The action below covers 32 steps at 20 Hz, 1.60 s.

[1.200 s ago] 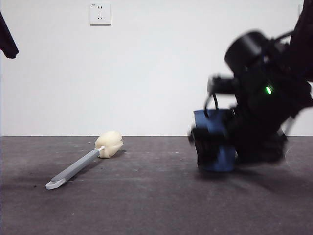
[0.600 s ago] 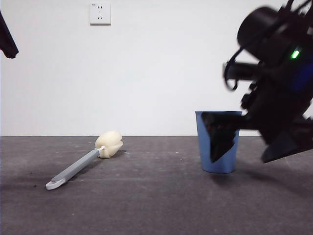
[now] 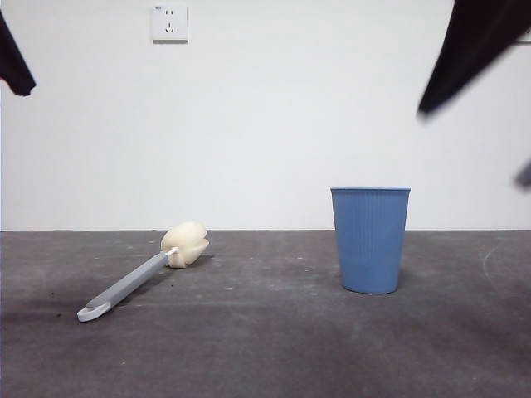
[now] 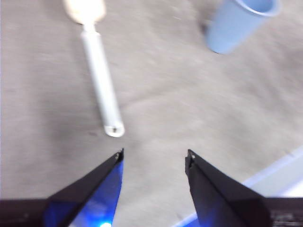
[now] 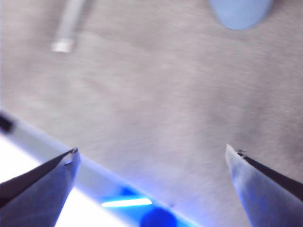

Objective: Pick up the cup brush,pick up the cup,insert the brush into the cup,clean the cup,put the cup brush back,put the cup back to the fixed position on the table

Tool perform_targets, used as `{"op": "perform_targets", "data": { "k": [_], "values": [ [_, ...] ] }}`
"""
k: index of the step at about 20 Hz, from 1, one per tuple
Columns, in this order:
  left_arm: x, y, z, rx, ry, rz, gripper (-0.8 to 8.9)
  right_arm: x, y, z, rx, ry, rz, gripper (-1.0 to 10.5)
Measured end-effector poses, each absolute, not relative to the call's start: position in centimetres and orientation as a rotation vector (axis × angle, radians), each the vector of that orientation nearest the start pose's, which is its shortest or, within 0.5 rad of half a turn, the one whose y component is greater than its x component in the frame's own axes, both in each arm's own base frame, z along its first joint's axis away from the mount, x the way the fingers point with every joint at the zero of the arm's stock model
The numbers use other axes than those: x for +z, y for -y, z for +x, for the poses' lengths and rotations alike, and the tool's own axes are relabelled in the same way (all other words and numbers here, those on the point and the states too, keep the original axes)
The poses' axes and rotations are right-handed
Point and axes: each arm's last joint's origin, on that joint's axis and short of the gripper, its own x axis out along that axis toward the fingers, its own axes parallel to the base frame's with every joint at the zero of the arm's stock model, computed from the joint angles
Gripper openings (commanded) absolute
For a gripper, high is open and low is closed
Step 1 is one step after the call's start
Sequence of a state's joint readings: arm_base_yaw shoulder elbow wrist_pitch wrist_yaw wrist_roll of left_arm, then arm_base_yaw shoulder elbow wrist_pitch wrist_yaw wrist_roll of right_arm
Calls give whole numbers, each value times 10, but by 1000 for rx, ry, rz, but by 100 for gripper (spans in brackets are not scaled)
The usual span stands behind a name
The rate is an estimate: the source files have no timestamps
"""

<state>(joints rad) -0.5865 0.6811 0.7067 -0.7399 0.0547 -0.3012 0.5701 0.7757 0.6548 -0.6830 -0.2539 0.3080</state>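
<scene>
The cup [image 3: 371, 240] stands upright on the bench [image 3: 265, 348], its open rim up and nothing touching it. The right end effector [image 5: 151, 153] is well clear of it, raised high above the bench, with its jaws spread wide apart and nothing between them; its wrist view catches only the cup's lower edge, far ahead of the jaws. In the front view that arm is a dark blurred shape in the upper corner on the cup's side.

The cup brush [image 3: 141, 278] lies flat on the bench, well apart from the cup, sponge head toward the wall and white hooked end toward the camera. The left end effector [image 4: 154, 158] hangs above the bench with its jaws apart and empty; the brush's hooked end lies just ahead of one jaw tip, and the cup is farther ahead, off toward the other jaw's side. Nothing stands between either end effector and the two objects.

The left wrist view shows the brush's full handle and the cup's open mouth from above, which the level front view does not. The right wrist view is blurred, with a pale strip running along the bench edge.

The bench is dark grey-brown and matte, with faint scuffs. Behind it is a plain white wall with a wall socket [image 3: 169, 22] high up.
</scene>
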Motion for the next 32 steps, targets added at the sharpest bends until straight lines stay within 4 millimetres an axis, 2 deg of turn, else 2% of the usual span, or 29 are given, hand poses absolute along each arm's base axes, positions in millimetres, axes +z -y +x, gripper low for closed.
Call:
{"op": "perform_targets", "data": {
  "k": [4, 8, 9, 10, 11, 12, 32],
  "values": [
    [273, 76, 107, -605, -810, -110, 220, 287, -73, 100, 682, -819, 166, 535],
    [273, 77, 106, -632, -817, -118, 215, 302, -67, 90, 686, -848, 125, 517],
    [273, 77, 106, -632, -817, -118, 205, 301, -66, 89, 684, -862, 117, 418],
    [273, 77, 106, -632, -817, -118, 141, 301, -66, 89, 683, -870, 114, 282],
    [273, 77, 106, -632, -817, -118, 28, 301, -66, 88, 682, -874, 113, 77],
    [273, 77, 106, -632, -817, -118, -14, 301, -66, 88, 684, -872, 110, -19],
    [273, 77, 106, -631, -799, -86, -3, 300, -65, 88, 680, -878, 105, 1]
  ]
}}
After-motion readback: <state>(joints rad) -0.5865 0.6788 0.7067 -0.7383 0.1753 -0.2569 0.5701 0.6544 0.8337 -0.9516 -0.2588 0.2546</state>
